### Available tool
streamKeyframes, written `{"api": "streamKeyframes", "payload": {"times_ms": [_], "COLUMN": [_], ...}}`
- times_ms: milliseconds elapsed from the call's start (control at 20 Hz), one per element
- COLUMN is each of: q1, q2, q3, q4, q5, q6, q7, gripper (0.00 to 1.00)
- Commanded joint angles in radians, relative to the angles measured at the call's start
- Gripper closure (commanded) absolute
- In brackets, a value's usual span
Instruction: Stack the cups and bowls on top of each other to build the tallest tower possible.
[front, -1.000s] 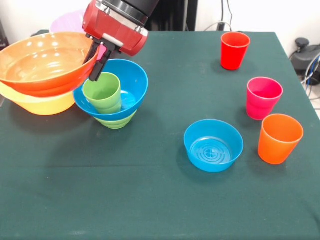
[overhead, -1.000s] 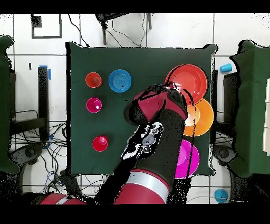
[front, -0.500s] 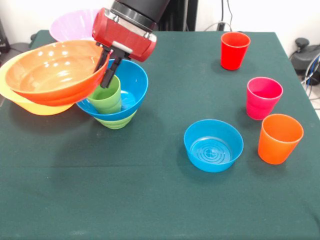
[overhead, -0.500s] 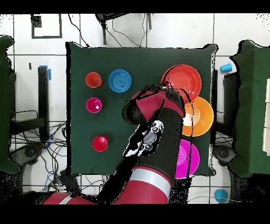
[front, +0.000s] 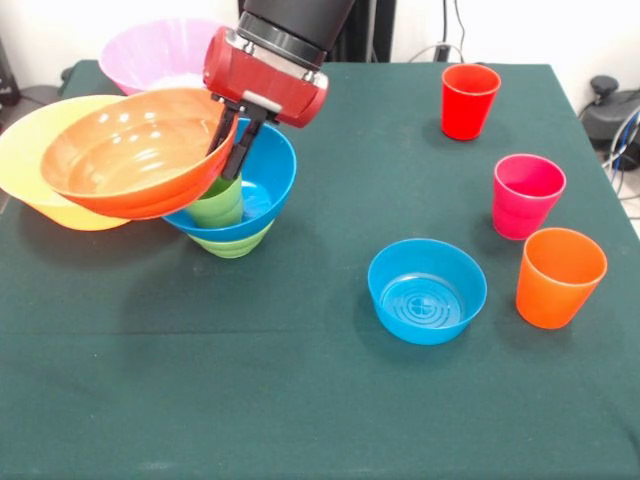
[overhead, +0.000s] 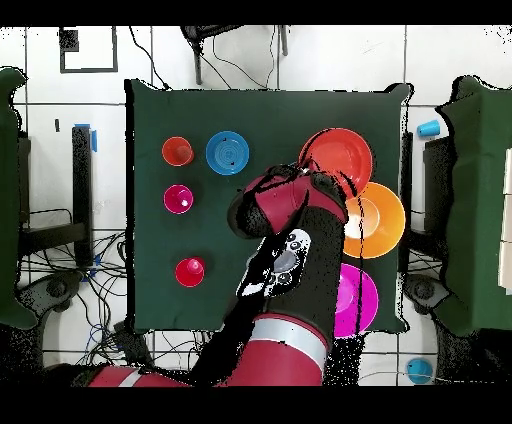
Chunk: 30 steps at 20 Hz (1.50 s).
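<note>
— Where did we find the gripper (front: 232, 135)?

— Directly over the wide blue bowl (front: 262, 185), which we took as our landmark. Its dark fingers (front: 240, 150) were pinched together on the rim of the shallow orange-red bowl (front: 135, 150), so we counted it as closed on that bowl. The bowl hung tilted, its near edge overlapping the blue bowl's rim on the side toward the big yellow-orange bowl (front: 40, 165).

— And the tower?

— We saw the wide blue bowl seated on the small green bowl (front: 232, 242), with the light green cup (front: 215, 205) standing inside the blue one, partly hidden behind the orange-red bowl. In the front view the yellow-orange bowl lay just beside the blue bowl, to its left, and the big pink bowl (front: 160, 50) sat beyond it, toward the robot.

— What of the rest?

— To the right of the blue bowl and nearer the camera we noted the small translucent blue bowl (front: 427, 290), upright and alone. Further right stood the orange cup (front: 560, 277), the magenta-pink cup (front: 527, 195) and, farthest back, the red cup (front: 469, 100) — all upright on the green table (front: 300, 400), well apart from the blue bowl.

— And from overhead?

— The arm (overhead: 290, 260) covered the blue bowl; we could make out the orange-red bowl (overhead: 335, 160) beside it.
</note>
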Motion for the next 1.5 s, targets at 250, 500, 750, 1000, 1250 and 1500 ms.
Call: {"api": "streamKeyframes", "payload": {"times_ms": [250,500,750,1000,1250,1500], "q1": [0.045,0.058,0.053,0.055,0.068,0.082], "q2": [0.003,0.017,0.032,0.052,0.058,0.066], "q3": [0.061,0.043,0.058,0.062,0.041,0.022], "q4": [0.036,0.022,0.016,0.004,-0.008,-0.015], "q5": [-0.018,-0.015,-0.003,0.005,0.010,0.006], "q6": [0.076,0.078,0.073,0.116,0.177,0.209], "q7": [0.017,0.028,0.032,0.022,0.016,0.026], "gripper": [1.00,1.00,1.00,1.00,1.00,1.00]}}
